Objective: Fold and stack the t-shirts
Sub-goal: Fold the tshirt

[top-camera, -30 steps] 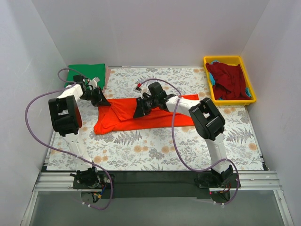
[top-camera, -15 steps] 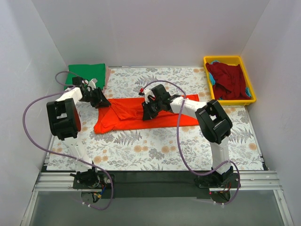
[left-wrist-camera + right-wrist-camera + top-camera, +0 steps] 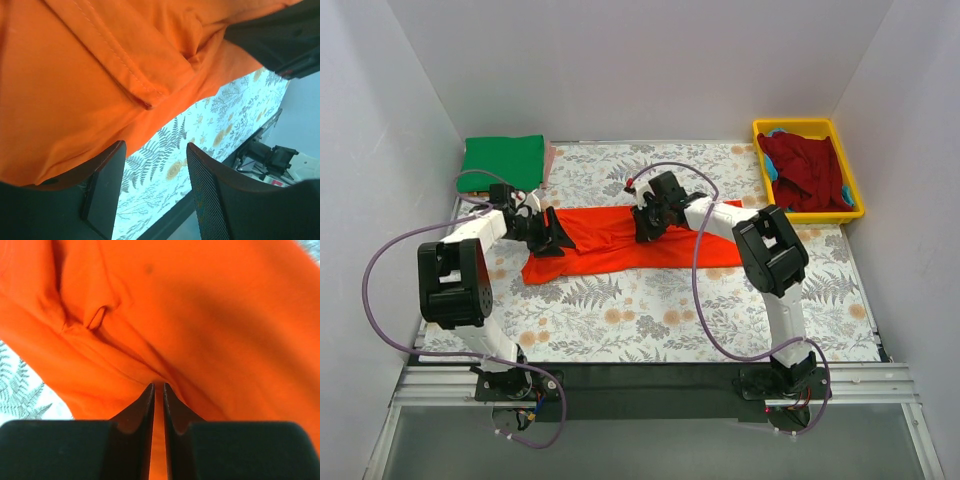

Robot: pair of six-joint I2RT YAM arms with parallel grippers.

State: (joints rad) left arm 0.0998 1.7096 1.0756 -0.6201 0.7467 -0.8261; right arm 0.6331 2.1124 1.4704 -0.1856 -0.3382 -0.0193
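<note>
The orange-red t-shirt [image 3: 610, 248] lies stretched left to right across the middle of the patterned table. My left gripper [image 3: 556, 240] stands open at its left end; in the left wrist view its gripper [image 3: 156, 147] holds nothing, and the shirt [image 3: 75, 75] with a seamed hem lies just beyond the fingertips. My right gripper [image 3: 646, 222] is shut on a fold of the shirt's upper middle; in the right wrist view its gripper [image 3: 158, 386] pinches the orange cloth [image 3: 225, 315]. A green t-shirt [image 3: 503, 160] lies folded at the back left. A dark red t-shirt [image 3: 808, 172] sits bunched in the tray.
A yellow plastic tray [image 3: 807, 125] stands at the back right, with a bit of teal cloth [image 3: 775, 133] beside the dark red shirt. White walls close in the left, back and right sides. The flowered table cover [image 3: 620, 315] shows in front of the shirt.
My left gripper has opened, let go of the shirt's left end and shifted slightly right and nearer. My right gripper has carried its pinched fold to the right and towards the back.
</note>
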